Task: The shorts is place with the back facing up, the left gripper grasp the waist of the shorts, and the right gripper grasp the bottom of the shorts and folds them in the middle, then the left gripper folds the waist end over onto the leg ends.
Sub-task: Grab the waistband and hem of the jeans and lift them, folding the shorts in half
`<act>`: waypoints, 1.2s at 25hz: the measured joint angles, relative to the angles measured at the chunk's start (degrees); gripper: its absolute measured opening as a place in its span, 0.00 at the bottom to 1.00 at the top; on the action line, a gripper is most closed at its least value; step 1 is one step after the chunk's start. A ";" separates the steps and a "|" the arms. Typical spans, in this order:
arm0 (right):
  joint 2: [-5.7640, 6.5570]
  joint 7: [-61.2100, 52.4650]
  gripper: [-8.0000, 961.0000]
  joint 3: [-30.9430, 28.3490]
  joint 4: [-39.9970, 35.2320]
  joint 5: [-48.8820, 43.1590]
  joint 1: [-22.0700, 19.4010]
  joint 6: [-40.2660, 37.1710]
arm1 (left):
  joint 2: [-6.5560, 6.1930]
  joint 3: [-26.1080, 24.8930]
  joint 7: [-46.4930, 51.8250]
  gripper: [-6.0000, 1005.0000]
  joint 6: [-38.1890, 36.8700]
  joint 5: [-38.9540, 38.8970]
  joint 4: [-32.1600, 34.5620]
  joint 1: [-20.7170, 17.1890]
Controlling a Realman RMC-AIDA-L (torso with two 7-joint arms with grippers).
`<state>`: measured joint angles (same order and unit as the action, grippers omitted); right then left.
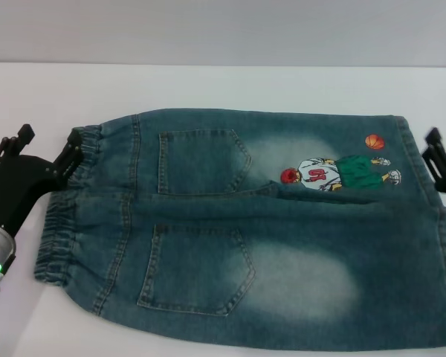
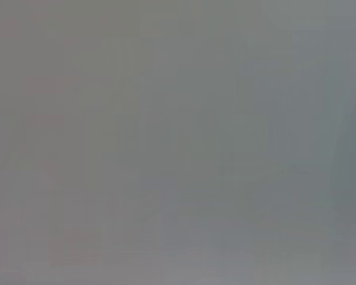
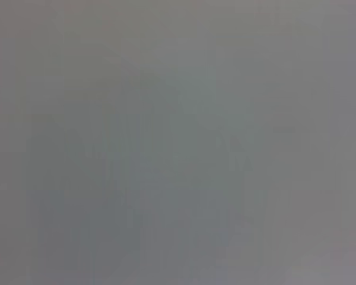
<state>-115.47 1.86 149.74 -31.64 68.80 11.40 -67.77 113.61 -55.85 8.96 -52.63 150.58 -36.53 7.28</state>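
Observation:
The shorts (image 1: 282, 245) lie flat on the white table in the head view, back up, both patch pockets showing. The gathered waist (image 1: 63, 223) is at the left. The bottom of the shorts (image 1: 431, 223), with its straight hemmed leg ends, is at the right, just past the cartoon print (image 1: 334, 172). My left gripper (image 1: 50, 145) stands open at the waist's far corner; one fingertip (image 1: 76, 147) hangs over the elastic and only bare table shows between the fingers. My right gripper (image 1: 440, 162) sits at the far hem corner, partly cut off by the picture's edge. Both wrist views show only flat grey.
The white table (image 1: 208, 89) extends behind the shorts to a grey wall. A strip of table also shows in front of the shorts near the waist (image 1: 52, 320). The shorts' hem end runs to the picture's right edge.

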 joint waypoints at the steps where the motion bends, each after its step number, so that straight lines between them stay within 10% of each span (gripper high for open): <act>1: 0.53 0.42 0.75 -1.24 -1.60 -0.99 0.10 2.13 | -0.73 -0.41 -0.48 0.80 2.84 0.43 -3.17 -0.85; 7: 2.38 13.13 0.75 -21.87 -21.63 -9.09 -4.16 31.88 | -3.73 -4.17 -0.66 0.80 22.41 3.49 -19.07 -3.75; 14: -3.33 18.52 0.75 -50.21 -50.76 -21.22 -13.95 79.24 | -4.13 -8.63 -3.36 0.80 48.99 4.55 -37.93 -7.00; 19: -3.52 17.76 0.75 -58.16 -64.13 -22.25 -15.97 99.67 | -1.38 -14.17 -10.45 0.80 69.83 4.69 -50.11 -9.13; 23: -3.34 16.47 0.75 -63.43 -66.54 -22.17 -13.35 112.90 | 3.87 -21.46 -18.75 0.80 86.21 4.71 -59.50 -11.73; 30: -3.28 15.52 0.75 -70.37 -69.56 -21.95 -10.28 131.02 | 4.08 -24.76 -20.12 0.80 98.97 4.35 -64.63 -11.35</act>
<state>-118.75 17.38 79.37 -101.20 46.85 1.12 63.25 117.69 -80.61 -11.16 46.34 154.93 -101.16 -4.06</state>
